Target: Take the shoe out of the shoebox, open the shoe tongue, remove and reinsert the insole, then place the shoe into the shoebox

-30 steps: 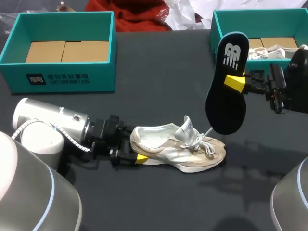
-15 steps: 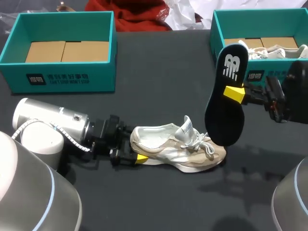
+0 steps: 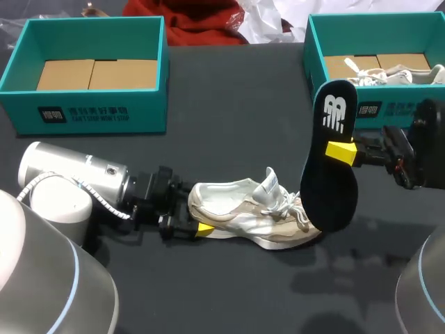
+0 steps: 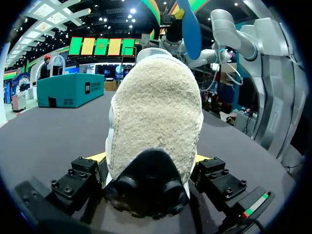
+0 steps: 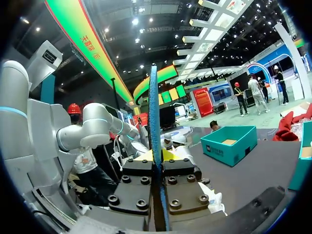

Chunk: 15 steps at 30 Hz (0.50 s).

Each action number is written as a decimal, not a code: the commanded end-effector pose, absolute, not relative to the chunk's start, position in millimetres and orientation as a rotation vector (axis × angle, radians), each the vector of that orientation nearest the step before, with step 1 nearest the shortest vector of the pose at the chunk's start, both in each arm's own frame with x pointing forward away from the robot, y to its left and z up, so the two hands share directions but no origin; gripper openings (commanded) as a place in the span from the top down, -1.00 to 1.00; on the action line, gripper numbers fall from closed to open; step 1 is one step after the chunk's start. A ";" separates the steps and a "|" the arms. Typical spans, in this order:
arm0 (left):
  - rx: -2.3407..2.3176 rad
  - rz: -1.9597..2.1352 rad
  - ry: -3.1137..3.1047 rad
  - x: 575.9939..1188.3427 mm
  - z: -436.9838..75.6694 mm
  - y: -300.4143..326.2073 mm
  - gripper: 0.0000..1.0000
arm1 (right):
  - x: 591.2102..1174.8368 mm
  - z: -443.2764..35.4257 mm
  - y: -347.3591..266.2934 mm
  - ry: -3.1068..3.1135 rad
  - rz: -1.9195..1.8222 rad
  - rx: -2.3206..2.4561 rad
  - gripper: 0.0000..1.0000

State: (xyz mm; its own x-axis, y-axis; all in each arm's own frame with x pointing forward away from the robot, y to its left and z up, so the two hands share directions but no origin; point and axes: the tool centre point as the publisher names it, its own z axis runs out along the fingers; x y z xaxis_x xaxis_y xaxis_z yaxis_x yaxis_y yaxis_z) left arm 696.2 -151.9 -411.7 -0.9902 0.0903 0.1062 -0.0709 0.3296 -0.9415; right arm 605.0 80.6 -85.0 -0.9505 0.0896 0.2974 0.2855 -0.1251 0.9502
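A white and beige shoe (image 3: 257, 216) lies on its sole on the black table, toe to the right. My left gripper (image 3: 195, 224) is at its heel, open, with the heel (image 4: 156, 112) between the fingers and a yellow tip close on each side. My right gripper (image 3: 339, 151) is shut on a dark insole (image 3: 330, 160) with a white logo. It holds the insole upright, lower end just above the shoe's toe and laces. In the right wrist view the insole (image 5: 154, 112) shows edge-on as a thin blue strip between the closed fingers (image 5: 157, 157).
A teal shoebox (image 3: 90, 111) with a cardboard floor stands at the back left. A second teal shoebox (image 3: 386, 109) at the back right holds another white shoe (image 3: 389, 72). Red cloth and white plastic lie behind the boxes.
My right gripper has carried the insole down and slightly right, so its lower end now hangs over the shoe's toe. The left arm and shoe have not moved.
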 end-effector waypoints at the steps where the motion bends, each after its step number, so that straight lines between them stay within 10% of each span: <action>1: -0.018 1.740 -2.446 696.2 -415.8 -153.2 1.00 | 568.6 -81.6 74.9 -2.047 -2.235 -0.651 1.00; 15: -0.020 1.725 -2.451 696.0 -416.7 -153.0 1.00 | 560.3 -89.1 78.4 -2.027 -2.189 -0.656 1.00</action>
